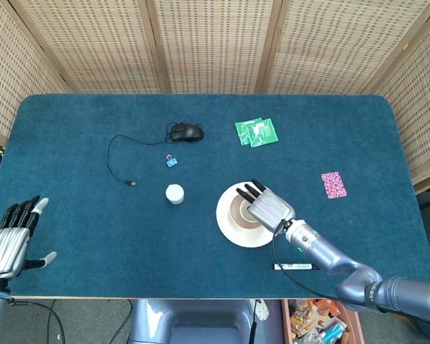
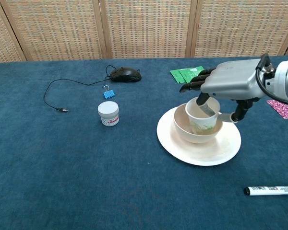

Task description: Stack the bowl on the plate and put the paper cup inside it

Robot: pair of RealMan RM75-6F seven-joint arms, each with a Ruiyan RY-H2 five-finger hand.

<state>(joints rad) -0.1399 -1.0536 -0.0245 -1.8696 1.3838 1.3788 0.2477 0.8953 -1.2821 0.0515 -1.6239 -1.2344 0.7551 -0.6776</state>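
Paper cup down inside the bowl, roughly upright, green leaf print showing on its lower side above the bowl's rim. Bowl seated on the white plate, a little left of the plate's centre in the chest view. Right hand directly over the cup, pinching its rim: one finger dipped inside the cup's mouth, the thumb down on the outside at the right, the other dark fingertips stretched out leftward past the cup. From the head view, right hand covering only the right part of the cup and bowl, the grip itself hidden there; much of the bowl and part of the cup clear beside it.

Left hand at the near left corner of the table, fingers spread apart and holding nothing, thumb out to the side; seen only in the head view.

Elsewhere on the blue cloth: small white jar left of the plate, well apart from it; blue binder clip just behind the jar; black computer mouse further back, its thin cable looping out to the left. Green packets behind the plate, partly behind the fingertips in the chest view. Pink patterned card at the right, possibly a sponge or cloth, hard to tell. Black-and-white marker pen lying near the front edge, right of the plate.
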